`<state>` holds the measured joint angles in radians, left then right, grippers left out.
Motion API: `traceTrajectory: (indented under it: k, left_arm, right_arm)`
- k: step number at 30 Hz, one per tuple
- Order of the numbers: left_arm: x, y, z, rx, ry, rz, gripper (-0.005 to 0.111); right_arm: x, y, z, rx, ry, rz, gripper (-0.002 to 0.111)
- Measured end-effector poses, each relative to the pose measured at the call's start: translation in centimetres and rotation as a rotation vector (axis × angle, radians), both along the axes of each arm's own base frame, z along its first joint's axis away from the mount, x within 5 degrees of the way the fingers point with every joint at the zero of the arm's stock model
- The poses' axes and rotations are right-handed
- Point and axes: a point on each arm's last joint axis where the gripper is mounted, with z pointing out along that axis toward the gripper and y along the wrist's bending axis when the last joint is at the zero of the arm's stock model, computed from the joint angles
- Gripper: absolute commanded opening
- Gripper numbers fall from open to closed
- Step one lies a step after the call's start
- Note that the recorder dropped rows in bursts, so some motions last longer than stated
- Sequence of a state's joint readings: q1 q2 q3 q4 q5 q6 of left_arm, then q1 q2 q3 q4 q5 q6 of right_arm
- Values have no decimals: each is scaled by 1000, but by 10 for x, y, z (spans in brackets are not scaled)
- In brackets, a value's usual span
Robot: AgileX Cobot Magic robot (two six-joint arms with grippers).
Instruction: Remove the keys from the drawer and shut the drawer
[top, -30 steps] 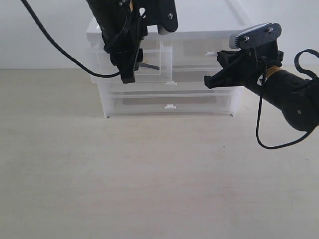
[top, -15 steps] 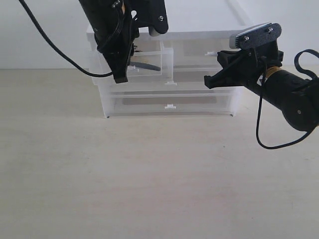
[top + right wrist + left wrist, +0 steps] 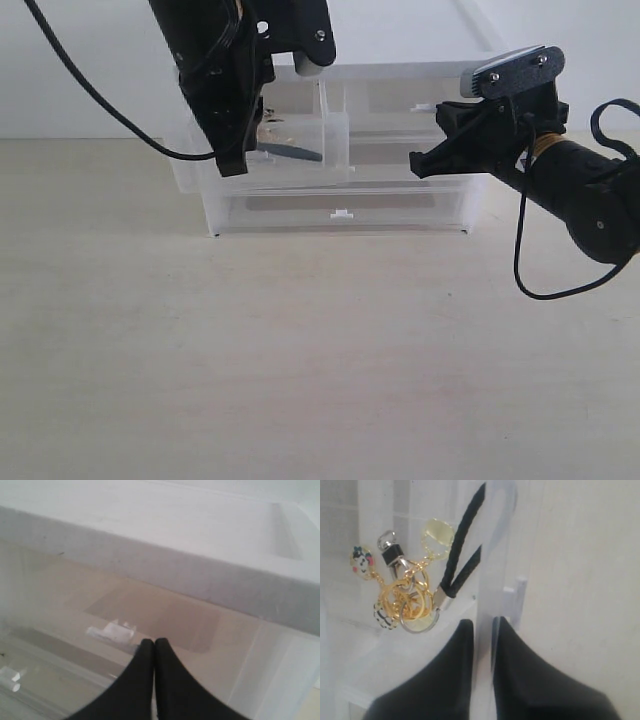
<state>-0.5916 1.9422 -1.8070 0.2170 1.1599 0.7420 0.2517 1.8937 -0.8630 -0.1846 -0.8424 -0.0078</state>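
In the exterior view, my left gripper (image 3: 232, 165) hangs at the front wall of the drawer (image 3: 330, 150). The drawer stands pulled out from the unit (image 3: 440, 205). The keys (image 3: 295, 154) lie inside the drawer, and their black strap shows through the wall. My right gripper (image 3: 415, 165) sits off to the other side of the drawer, in front of the right drawer (image 3: 400, 110) and apart from it.

In the left wrist view, the fingers (image 3: 455, 680) straddle the drawer's front wall (image 3: 487, 555), one inside and one outside. They are pinched down to a narrow slit with the wall gripped between them. The keys (image 3: 405, 600) rest on the drawer floor just beside the inner finger, not touching it, and the strap runs along the wall. The tab (image 3: 517, 592) juts from the wall's outer face.

In the right wrist view, the right gripper (image 3: 153, 642) has its fingertips pressed together on nothing, near the right drawer's tab (image 3: 112, 630).
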Motion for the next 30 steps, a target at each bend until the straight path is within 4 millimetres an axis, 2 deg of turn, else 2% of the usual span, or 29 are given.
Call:
traceTrajectory:
  k: [9, 11, 15, 17, 22, 25, 28, 29, 30]
  left_arm:
    - [-4, 1, 2, -2, 31, 5, 7]
    - [-5, 0, 1, -8, 35, 5, 16]
    - [-6, 0, 2, -33, 46, 39, 49]
    - [-7, 0, 4, -45, 46, 54, 58]
    - [-8, 0, 4, -59, 60, 87, 57]
    - [-14, 1, 13, -96, 66, 92, 57]
    - [-25, 6, 38, -150, 31, 88, 56]
    - [-29, 9, 47, -170, 16, 99, 53]
    - [-33, 11, 54, -198, 6, 132, 45]
  right_arm:
    - [0, 0, 0, 0, 0, 0, 0]
    - [0, 0, 0, 0, 0, 0, 0]
    - [0, 0, 0, 0, 0, 0, 0]
    - [0, 0, 0, 0, 0, 0, 0]
    - [0, 0, 0, 0, 0, 0, 0]
    - [0, 0, 0, 0, 0, 0, 0]
    - [0, 0, 0, 0, 0, 0, 0]
    - [0, 0, 0, 0, 0, 0, 0]
    - [0, 0, 0, 0, 0, 0, 0]
